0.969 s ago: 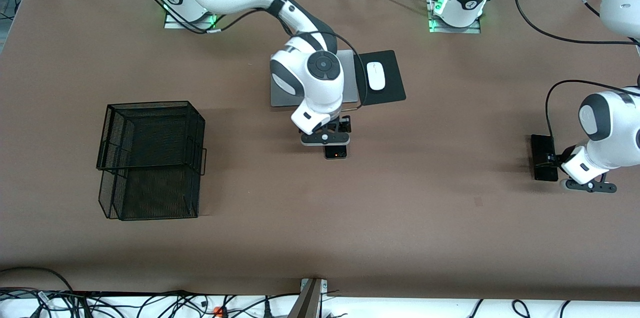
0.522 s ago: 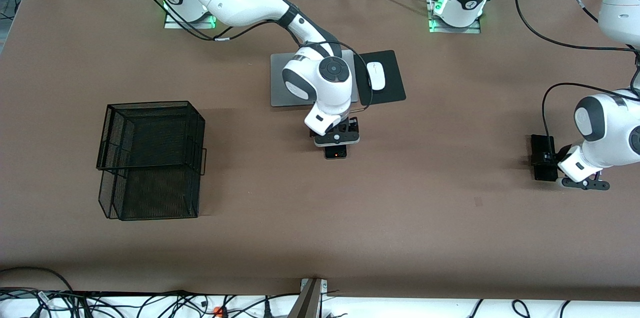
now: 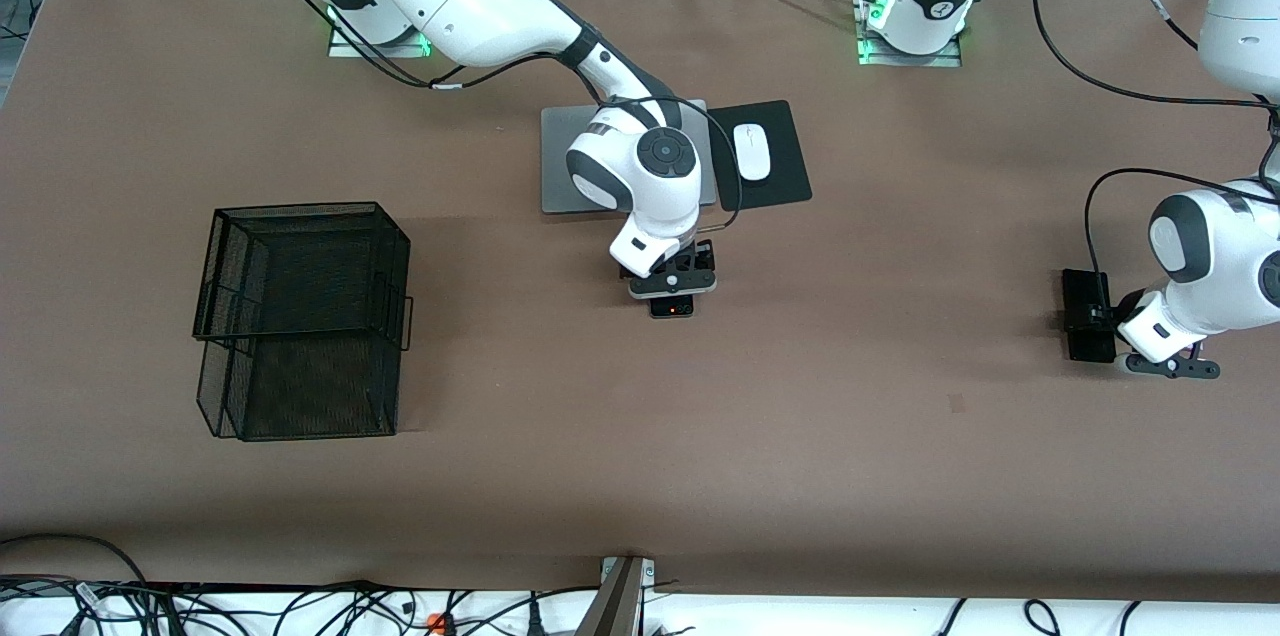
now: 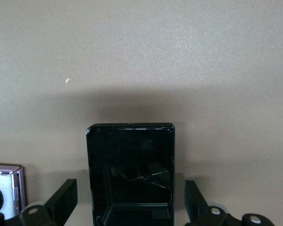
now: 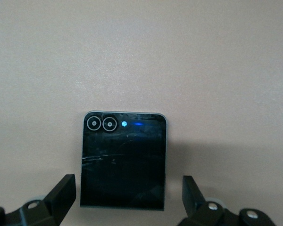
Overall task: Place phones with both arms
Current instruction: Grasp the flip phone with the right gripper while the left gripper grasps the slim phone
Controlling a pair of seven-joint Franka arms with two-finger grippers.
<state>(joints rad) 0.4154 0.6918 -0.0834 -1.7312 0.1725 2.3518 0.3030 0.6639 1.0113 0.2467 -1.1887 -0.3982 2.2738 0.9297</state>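
Right gripper sits low over the squarish black folded phone, which lies flat on the table just nearer the front cam than the grey laptop. Fingers spread wide, one on each side of the phone w/ clear gaps, nothing gripped.

Left gripper is way off toward the left arm's end of the table from the laptop, low over the long slim black slab. Also wide open, fingers either side of the slab, not touching afaict.

Lilac phone peeks in at the edge of the left wrist view, just beside the slab.

Black mesh basket sits toward the right arm's end from the laptop, white mouse on its black pad right beside the laptop.
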